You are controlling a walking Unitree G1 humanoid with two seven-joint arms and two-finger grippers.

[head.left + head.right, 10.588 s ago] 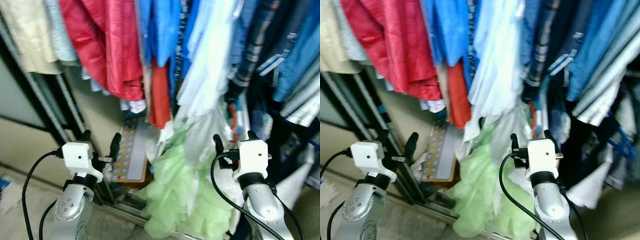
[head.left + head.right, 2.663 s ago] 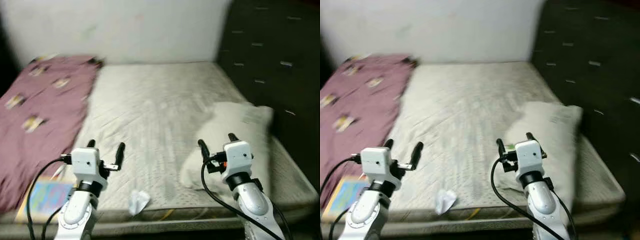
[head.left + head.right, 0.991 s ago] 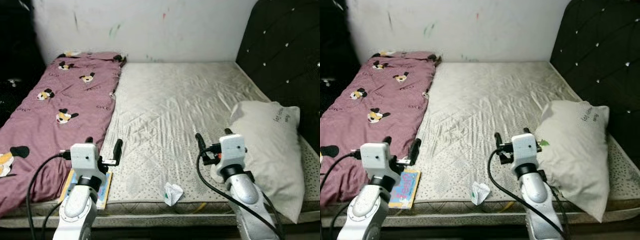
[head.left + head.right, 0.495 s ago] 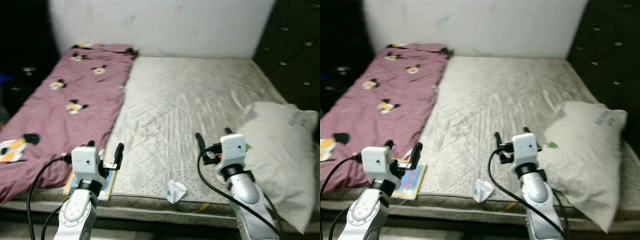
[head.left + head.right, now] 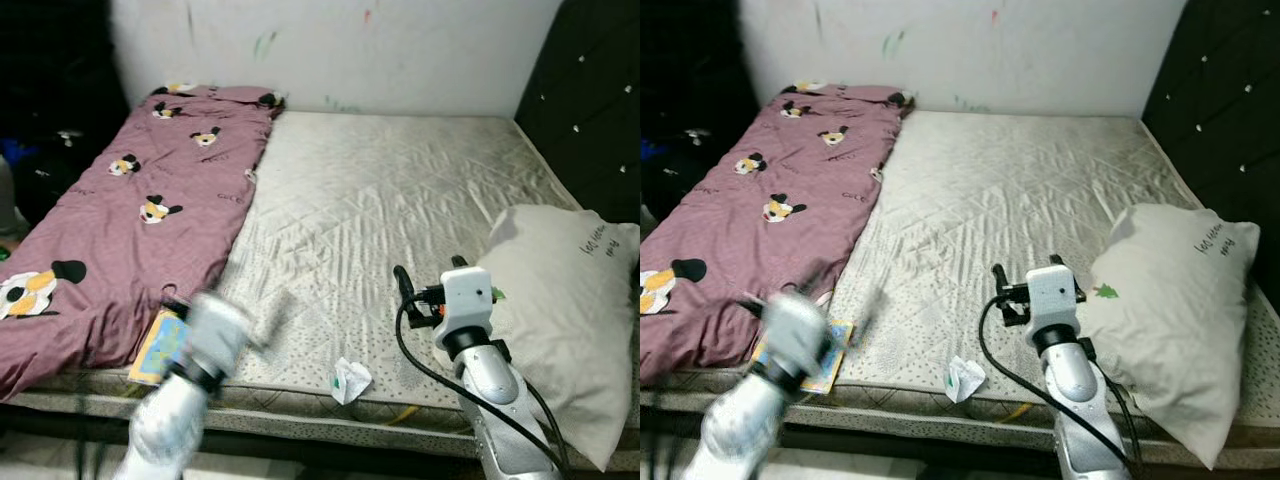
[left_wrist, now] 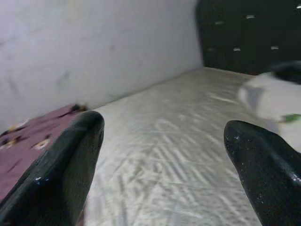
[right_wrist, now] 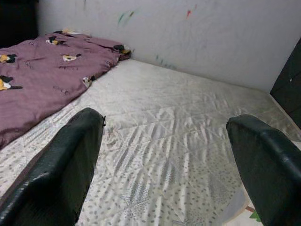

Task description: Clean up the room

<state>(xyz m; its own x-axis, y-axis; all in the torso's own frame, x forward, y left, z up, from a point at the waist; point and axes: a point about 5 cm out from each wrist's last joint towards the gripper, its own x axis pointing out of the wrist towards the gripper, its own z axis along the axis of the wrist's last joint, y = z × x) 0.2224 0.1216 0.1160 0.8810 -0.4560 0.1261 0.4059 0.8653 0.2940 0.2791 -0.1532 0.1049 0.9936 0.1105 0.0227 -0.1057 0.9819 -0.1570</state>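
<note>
On the quilted grey mattress [image 5: 400,190], a maroon cartoon-print blanket [image 5: 130,220] covers the left side, and a plump pillow [image 5: 1170,300] lies at the right. A crumpled paper [image 5: 350,380] sits at the near edge, a flat book [image 5: 815,365] beside the blanket. The left gripper [image 6: 164,155] and the right gripper [image 7: 164,150] are spread wide with nothing in them; bare quilting lies between them.

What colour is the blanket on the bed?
Maroon blanket with cartoon mouse prints, clearest in the right eye view.
</note>
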